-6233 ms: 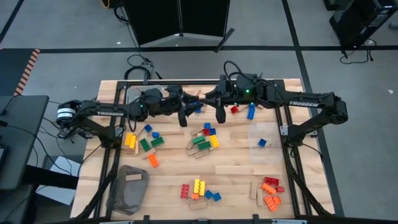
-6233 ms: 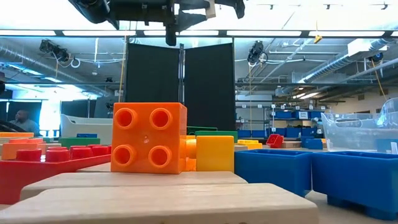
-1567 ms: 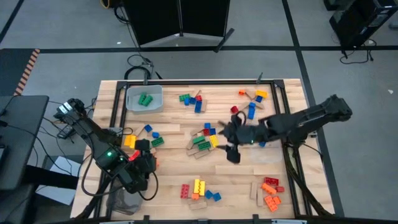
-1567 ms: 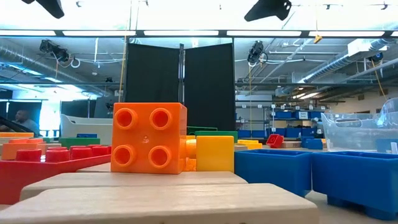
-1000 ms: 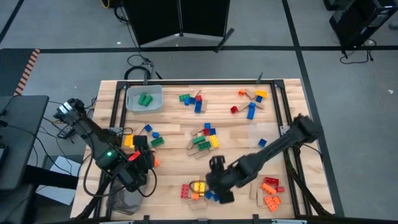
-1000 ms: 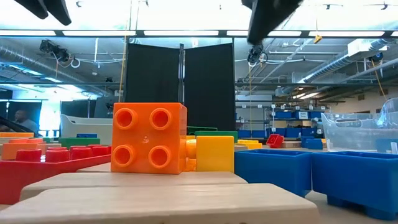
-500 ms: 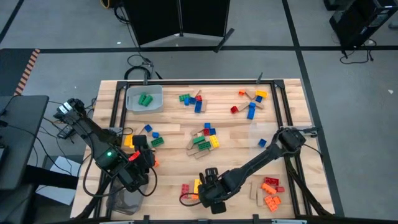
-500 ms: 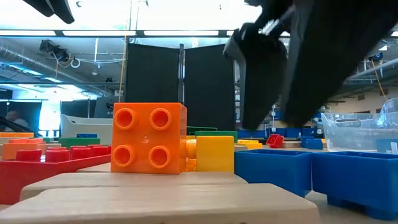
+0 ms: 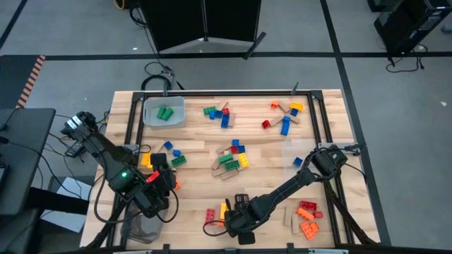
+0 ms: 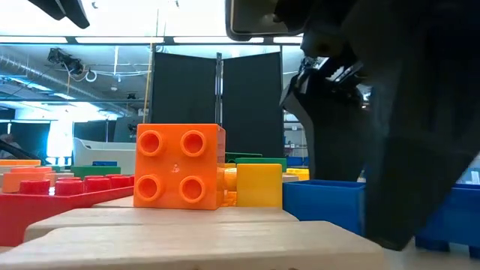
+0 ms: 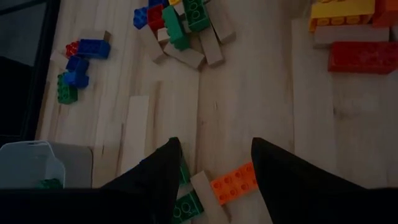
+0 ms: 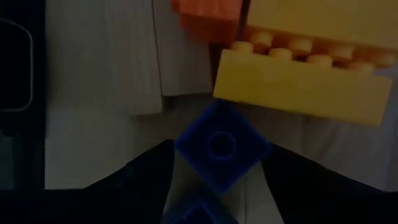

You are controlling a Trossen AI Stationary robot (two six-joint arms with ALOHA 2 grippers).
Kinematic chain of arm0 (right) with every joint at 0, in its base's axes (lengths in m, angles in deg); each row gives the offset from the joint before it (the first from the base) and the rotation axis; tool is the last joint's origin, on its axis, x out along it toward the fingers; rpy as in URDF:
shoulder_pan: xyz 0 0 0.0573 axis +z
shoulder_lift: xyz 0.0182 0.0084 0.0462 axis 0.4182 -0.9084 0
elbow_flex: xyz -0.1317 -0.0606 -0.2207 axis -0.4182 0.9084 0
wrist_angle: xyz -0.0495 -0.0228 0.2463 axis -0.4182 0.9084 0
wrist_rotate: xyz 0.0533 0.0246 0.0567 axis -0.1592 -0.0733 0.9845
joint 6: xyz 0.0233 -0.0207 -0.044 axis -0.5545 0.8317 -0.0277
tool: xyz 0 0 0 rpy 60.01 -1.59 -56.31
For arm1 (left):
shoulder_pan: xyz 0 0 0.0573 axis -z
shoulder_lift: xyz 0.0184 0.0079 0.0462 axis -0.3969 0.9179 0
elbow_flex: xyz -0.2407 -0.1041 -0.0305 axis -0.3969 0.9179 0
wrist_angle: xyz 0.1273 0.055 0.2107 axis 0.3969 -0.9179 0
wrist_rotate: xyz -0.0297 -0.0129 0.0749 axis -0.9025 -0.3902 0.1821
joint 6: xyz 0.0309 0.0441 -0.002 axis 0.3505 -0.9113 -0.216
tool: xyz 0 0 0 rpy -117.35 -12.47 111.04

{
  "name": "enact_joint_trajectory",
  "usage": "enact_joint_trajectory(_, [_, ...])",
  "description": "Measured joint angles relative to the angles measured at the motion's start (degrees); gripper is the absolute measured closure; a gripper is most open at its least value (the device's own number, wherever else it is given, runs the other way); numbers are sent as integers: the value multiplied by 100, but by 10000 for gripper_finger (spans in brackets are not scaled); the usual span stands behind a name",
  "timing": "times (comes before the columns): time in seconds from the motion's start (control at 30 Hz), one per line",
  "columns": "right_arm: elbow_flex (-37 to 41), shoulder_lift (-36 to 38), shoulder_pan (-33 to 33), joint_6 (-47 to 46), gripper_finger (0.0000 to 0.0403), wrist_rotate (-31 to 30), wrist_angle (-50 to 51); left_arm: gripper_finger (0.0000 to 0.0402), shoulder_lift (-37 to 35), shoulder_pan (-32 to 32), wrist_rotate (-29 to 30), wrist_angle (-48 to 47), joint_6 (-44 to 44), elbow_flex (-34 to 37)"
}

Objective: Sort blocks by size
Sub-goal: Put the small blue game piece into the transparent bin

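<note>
The blocks lie in loose piles on the wooden table. My right gripper (image 9: 239,224) points down over the near-centre pile (image 9: 224,213) of red, yellow, orange and blue bricks. In the right wrist view its fingers stand apart on either side of a small square blue brick (image 12: 222,149), which lies on the table beside a yellow brick (image 12: 298,84). In the low view this gripper (image 10: 360,142) fills the right side behind the orange brick (image 10: 180,165). My left gripper (image 11: 214,149) hangs open above an orange brick (image 11: 233,185), a wooden piece (image 11: 204,190) and a green brick (image 11: 184,206) at the table's left. My right gripper comes from above, pointing down, with one finger (image 12: 149,177) at each of two opposite corners of the small blue brick (image 12: 186,146). Whether the fingers touch it I cannot tell. The brick lies upside down on the table, hollow side up.
A grey bin (image 9: 163,111) holding a green brick stands far left. A clear bin (image 9: 296,154) sits at the right, and a dark bin (image 9: 145,220) near left. More block piles lie at the centre (image 9: 232,159), far centre (image 9: 217,113), far right (image 9: 284,116) and near right (image 9: 306,215).
My right gripper has come down and toward the table's near edge, onto the near-centre pile; in the low view it has dropped from the top of the picture to table height on the right.
</note>
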Motion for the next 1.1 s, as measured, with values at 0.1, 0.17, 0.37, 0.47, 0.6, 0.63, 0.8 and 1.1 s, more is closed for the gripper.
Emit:
enact_joint_trajectory(0.1, [0, -14, -11, 30, 169, 56, -160, 200, -1, 0, 0, 6, 1, 0])
enact_joint_trajectory(0.17, [0, -24, -12, 44, 177, 76, -279, 200, -1, 0, 0, 42, 1, 0])
enact_joint_trajectory(0.37, [4, -24, -44, 163, 210, 83, -344, 200, 0, 0, 2, 155, 2, 0])
enact_joint_trajectory(0.47, [4, -24, -64, 215, 233, 96, -342, 200, -2, 0, 1, 209, 2, 0])
enact_joint_trajectory(0.6, [5, -24, -88, 214, 255, 103, -304, 200, 0, 0, 55, 341, 2, 0])
enact_joint_trajectory(0.63, [7, -26, -88, 193, 256, 105, -304, 200, -2, 0, 55, 334, 0, 0])
enact_joint_trajectory(0.8, [9, -33, -88, -39, 247, 142, -318, 200, -2, 0, 67, 339, 2, 0])
enact_joint_trajectory(1.1, [7, -31, -101, -149, 193, 478, -207, 200, -1, 0, 71, 343, 2, 0])
